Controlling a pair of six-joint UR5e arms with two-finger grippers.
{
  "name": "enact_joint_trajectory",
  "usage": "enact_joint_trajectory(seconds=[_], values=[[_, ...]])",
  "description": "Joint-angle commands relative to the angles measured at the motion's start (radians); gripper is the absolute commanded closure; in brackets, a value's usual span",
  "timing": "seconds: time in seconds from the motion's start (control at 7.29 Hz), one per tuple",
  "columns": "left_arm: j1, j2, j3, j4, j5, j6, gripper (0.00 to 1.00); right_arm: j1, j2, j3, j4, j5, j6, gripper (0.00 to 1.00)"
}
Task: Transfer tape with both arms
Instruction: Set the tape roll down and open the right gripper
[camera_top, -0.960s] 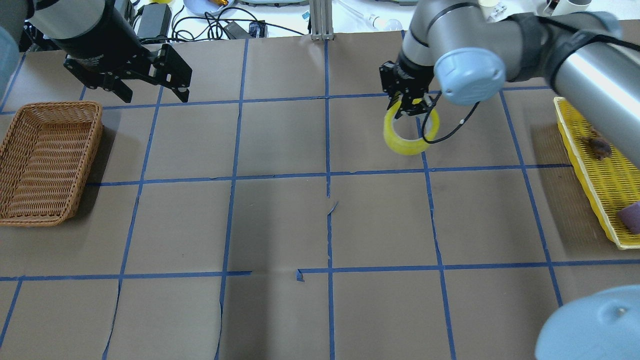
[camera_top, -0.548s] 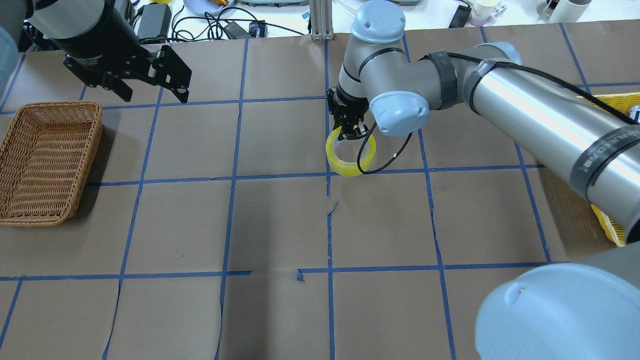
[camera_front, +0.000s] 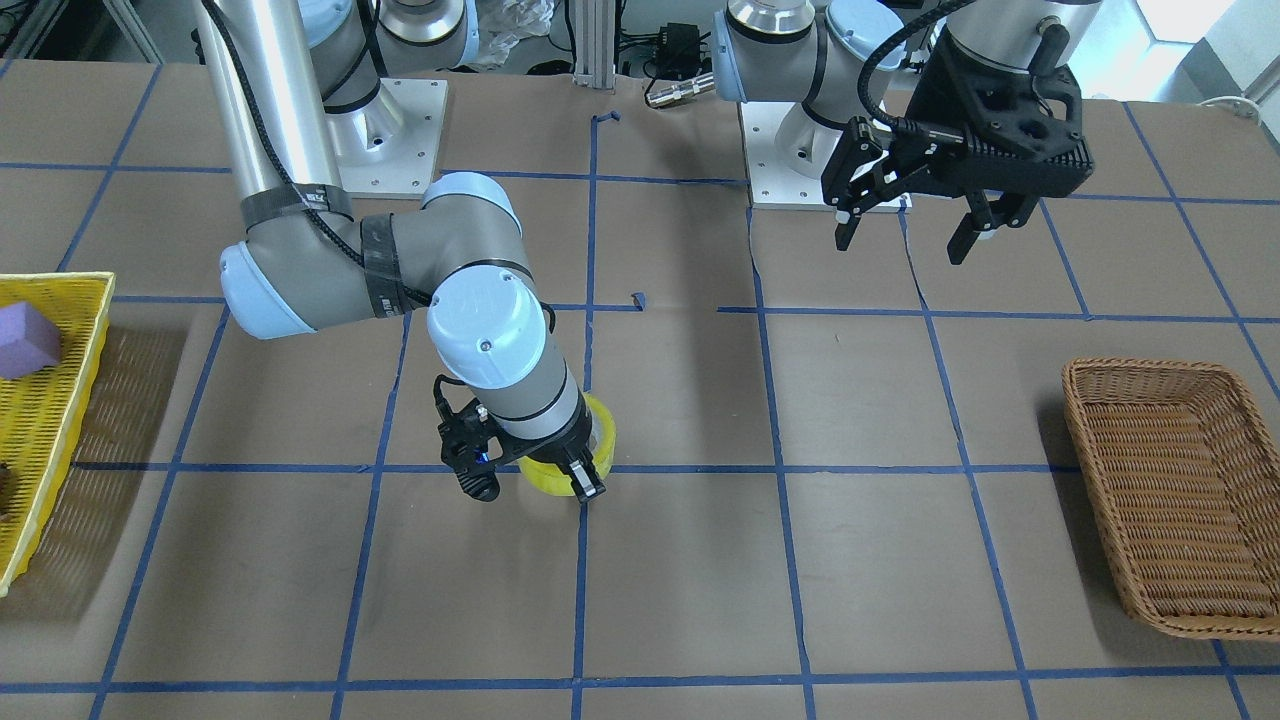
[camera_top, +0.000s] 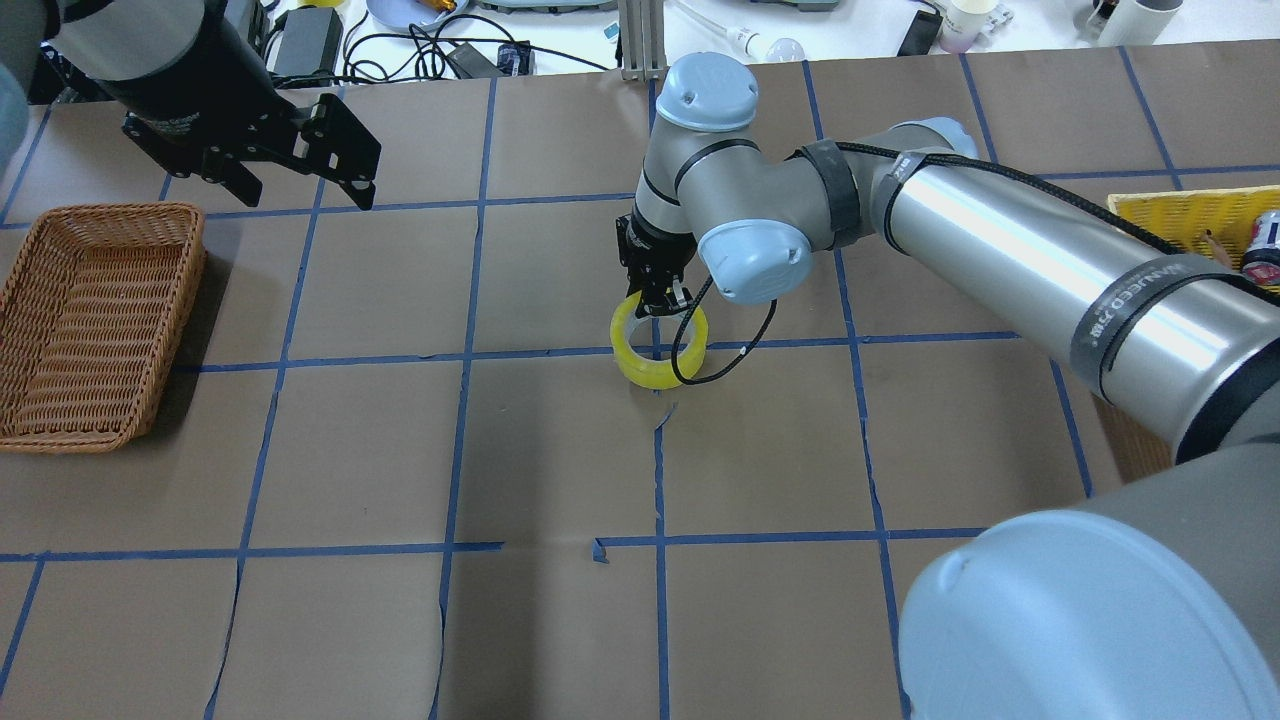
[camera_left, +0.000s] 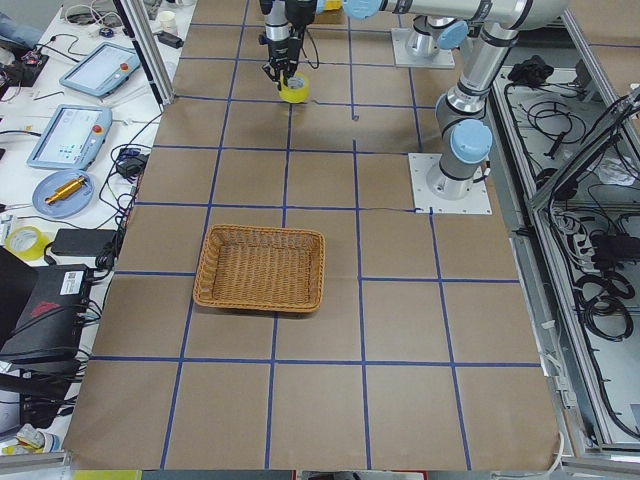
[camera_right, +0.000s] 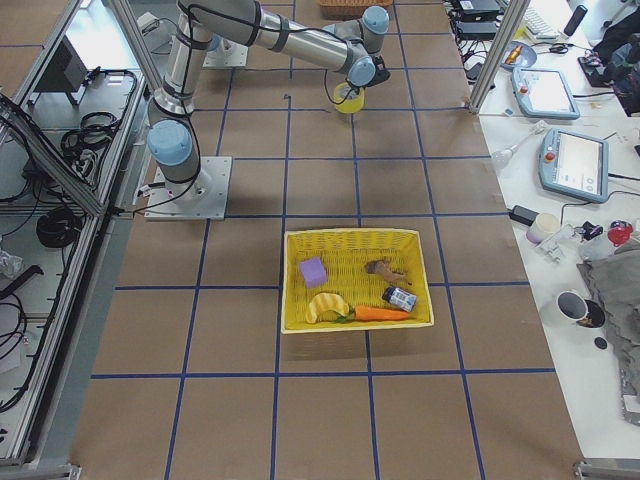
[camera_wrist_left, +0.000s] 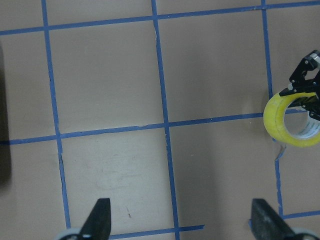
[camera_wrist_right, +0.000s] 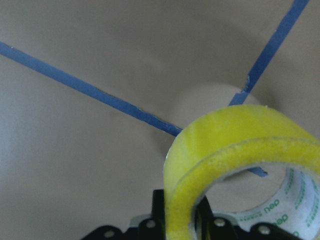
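Note:
The roll of yellow tape (camera_top: 645, 372) hangs from my right gripper (camera_top: 661, 304), which is shut on the ring's upper wall. It sits low over a blue grid-line crossing near the table's middle. The tape also shows in the front view (camera_front: 601, 428), the left wrist view (camera_wrist_left: 279, 118) and the right wrist view (camera_wrist_right: 225, 135), where the fingers (camera_wrist_right: 159, 214) pinch its wall. My left gripper (camera_top: 305, 185) is open and empty, raised above the table's far left part, well apart from the tape; it also shows in the front view (camera_front: 903, 245).
A brown wicker basket (camera_top: 120, 215) stands at the left edge, below and beside the left gripper. A yellow tray (camera_right: 350, 235) with a purple block (camera_right: 313, 271) and other items stands on the right. Cables and devices lie beyond the far edge.
My right arm has carried the tape leftward and a little nearer, from the right half to the centre line. The left gripper has stayed in place, open.

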Motion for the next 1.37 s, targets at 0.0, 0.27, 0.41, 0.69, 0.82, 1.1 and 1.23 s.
enact_joint_trajectory(seconds=[0.0, 0.27, 0.41, 0.69, 0.82, 1.1, 1.23], values=[[0.001, -0.013, 0.005, -0.003, -0.018, 0.001, 0.00, 0.003, 0.006, 0.023, 0.006, 0.005, 0.004, 0.94], [-0.002, -0.010, 0.004, -0.003, -0.029, -0.001, 0.00, 0.014, 0.004, 0.027, 0.010, 0.005, 0.011, 0.67], [-0.002, -0.007, 0.002, -0.004, -0.026, -0.002, 0.00, 0.015, 0.004, 0.026, 0.004, 0.003, 0.010, 0.10], [-0.002, -0.010, 0.002, -0.004, -0.028, -0.002, 0.00, 0.011, -0.011, -0.002, 0.000, -0.007, -0.002, 0.00], [0.001, -0.012, 0.008, -0.001, -0.029, -0.002, 0.00, -0.021, -0.037, -0.023, 0.012, 0.002, -0.062, 0.00], [-0.006, -0.024, -0.004, -0.004, -0.025, -0.014, 0.00, -0.160, -0.185, -0.025, 0.147, -0.021, -0.509, 0.00], [-0.010, -0.050, 0.000, 0.022, -0.037, -0.046, 0.00, -0.276, -0.265, -0.028, 0.265, -0.073, -0.821, 0.00]])
